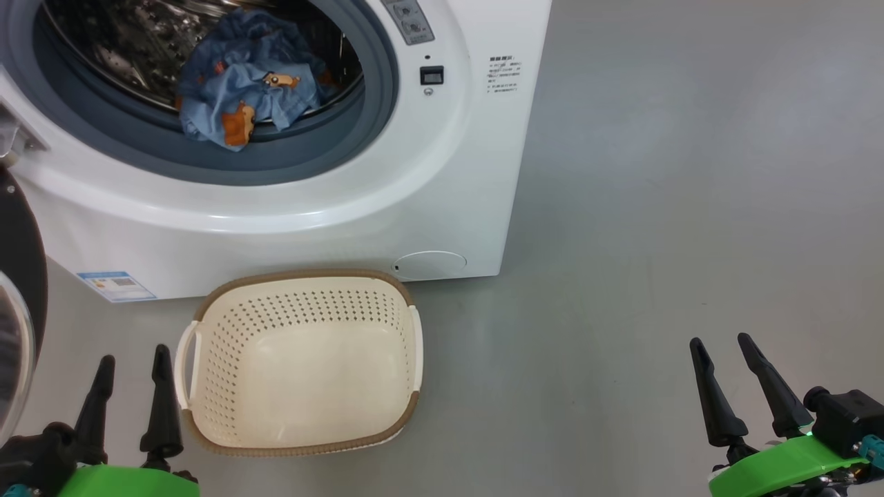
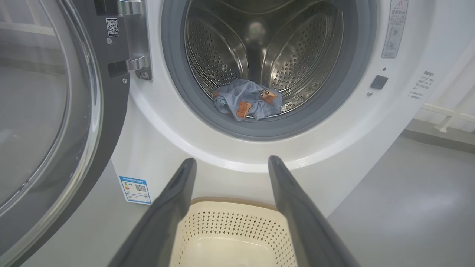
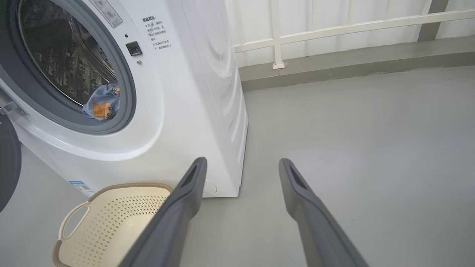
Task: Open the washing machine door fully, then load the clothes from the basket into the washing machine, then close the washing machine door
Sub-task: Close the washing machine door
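The white washing machine point(image 1: 387, 200) stands with its door point(image 2: 48, 122) swung wide to the left. Light blue clothes point(image 1: 252, 79) with orange bear prints lie bunched at the front of the steel drum, partly over the grey gasket; they also show in the left wrist view point(image 2: 248, 100) and right wrist view point(image 3: 101, 105). The cream basket point(image 1: 207, 359) sits on the floor before the washer, nothing inside it. My left gripper point(image 1: 132, 362) is open just left of the basket's handle. My right gripper point(image 1: 722, 343) is open over bare floor far to the right.
A grey floor point(image 1: 656, 241) spreads to the right of the washer. A white railing point(image 3: 334, 27) and a low kerb run along the wall behind. The open door's black rim point(image 1: 21, 255) juts in at the head view's left edge, close to my left gripper.
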{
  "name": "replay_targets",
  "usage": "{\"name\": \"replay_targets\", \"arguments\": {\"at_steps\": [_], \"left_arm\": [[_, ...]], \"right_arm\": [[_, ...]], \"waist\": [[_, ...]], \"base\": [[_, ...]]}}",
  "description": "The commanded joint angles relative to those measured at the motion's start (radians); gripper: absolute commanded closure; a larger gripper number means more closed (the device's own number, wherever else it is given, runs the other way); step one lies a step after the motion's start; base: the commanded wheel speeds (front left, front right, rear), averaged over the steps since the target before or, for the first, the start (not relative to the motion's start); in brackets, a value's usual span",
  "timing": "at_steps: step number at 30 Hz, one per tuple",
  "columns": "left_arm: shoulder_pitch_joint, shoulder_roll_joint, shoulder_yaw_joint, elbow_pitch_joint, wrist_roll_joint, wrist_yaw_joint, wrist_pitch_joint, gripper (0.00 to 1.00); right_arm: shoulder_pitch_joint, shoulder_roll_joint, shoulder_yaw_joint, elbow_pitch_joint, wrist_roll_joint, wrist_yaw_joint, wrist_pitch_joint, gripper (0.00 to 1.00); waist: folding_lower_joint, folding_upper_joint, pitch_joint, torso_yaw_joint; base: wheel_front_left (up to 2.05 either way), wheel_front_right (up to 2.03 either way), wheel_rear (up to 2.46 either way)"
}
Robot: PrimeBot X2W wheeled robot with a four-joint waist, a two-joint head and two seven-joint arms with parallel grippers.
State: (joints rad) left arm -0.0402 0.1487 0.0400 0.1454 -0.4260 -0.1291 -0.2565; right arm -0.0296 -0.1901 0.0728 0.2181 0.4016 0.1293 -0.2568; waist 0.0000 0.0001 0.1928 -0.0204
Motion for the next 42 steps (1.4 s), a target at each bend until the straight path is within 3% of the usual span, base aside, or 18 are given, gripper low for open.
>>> {"name": "replay_targets", "arguments": {"at_steps": [1,15,42], "left_arm": [[-0.017,0.023,0.030,-0.028,0.007,-0.002,-0.005,0.00],[-0.006,-0.022,0.037,-0.010,0.002,-0.002,-0.005,0.00],[0.052,-0.086,0.073,0.004,0.006,-0.002,-0.005,0.00]], "right_arm": [[-0.005,-0.016,0.019,-0.025,0.006,0.001,-0.005,0.00],[0.000,-0.047,0.034,-0.021,0.007,0.001,-0.005,0.00],[-0.008,-0.100,0.109,0.007,0.034,0.001,-0.005,0.00]], "waist": [[0.0000,-0.0001,-0.001,0.006],[0.0000,-0.0001,-0.024,0.105],[0.0000,-0.0001,-0.068,0.431]], "base": [[0.00,0.00,0.00],[0.00,0.00,0.00],[0.00,0.00,0.00]]}}
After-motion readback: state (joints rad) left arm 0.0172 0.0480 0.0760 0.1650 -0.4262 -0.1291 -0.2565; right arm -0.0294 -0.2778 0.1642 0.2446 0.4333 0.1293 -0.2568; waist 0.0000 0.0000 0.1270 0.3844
